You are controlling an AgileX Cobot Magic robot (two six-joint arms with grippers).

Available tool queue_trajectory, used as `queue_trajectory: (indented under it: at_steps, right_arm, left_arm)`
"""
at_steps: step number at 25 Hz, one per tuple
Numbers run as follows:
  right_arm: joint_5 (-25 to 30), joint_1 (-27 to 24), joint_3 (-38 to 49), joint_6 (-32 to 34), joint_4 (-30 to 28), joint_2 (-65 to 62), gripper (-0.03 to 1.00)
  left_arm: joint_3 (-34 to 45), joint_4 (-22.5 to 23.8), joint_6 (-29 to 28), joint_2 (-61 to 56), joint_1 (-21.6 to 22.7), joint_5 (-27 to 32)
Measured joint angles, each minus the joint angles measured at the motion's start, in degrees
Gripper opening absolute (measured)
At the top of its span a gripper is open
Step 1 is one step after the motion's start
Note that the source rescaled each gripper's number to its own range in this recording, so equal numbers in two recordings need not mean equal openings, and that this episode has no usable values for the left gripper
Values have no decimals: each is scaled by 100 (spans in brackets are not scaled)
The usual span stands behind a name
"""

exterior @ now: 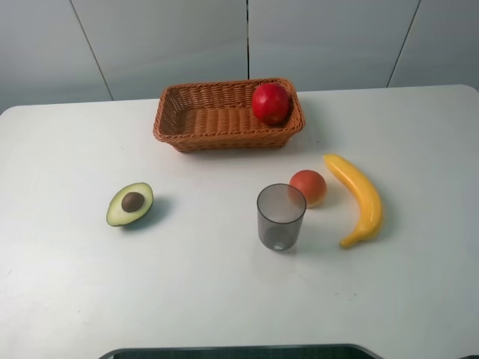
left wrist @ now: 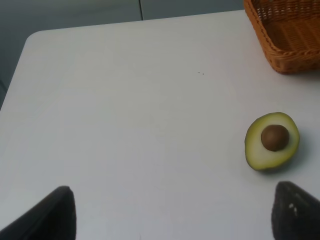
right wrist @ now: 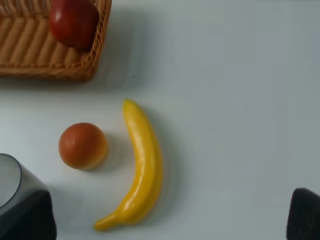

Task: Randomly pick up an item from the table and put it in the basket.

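Note:
The red apple (exterior: 271,103) lies inside the orange-brown wicker basket (exterior: 202,137), against its right end, at the back of the white table (exterior: 224,299). The right wrist view also shows the apple (right wrist: 73,22) in the basket (right wrist: 45,70). Neither arm shows in the exterior high view. My left gripper (left wrist: 172,215) is open and empty above bare table, with the halved avocado just beyond one fingertip (left wrist: 296,212). My right gripper (right wrist: 170,215) is open and empty, above the table near the banana.
A halved avocado (exterior: 130,203) lies left of centre. A grey translucent cup (exterior: 281,218) stands in the middle, a small orange-red fruit (exterior: 309,187) just behind it. A yellow banana (exterior: 359,196) lies to the right. The basket corner (left wrist: 287,35) shows in the left wrist view.

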Motion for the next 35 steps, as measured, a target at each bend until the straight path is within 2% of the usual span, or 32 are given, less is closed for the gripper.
queue_trajectory:
  at_steps: [8,18,35]
  right_arm:
    - [314,0,652,-38,0,-1556,99]
    - [453,0,1185,-59,53,-2701,99]
    - [453,0,1185,-206,96,-2824,99]
  left_arm:
    - [0,0,0,0,0,0]
    - [0,0,0,0,0,0]
    - [0,0,0,0,0,0]
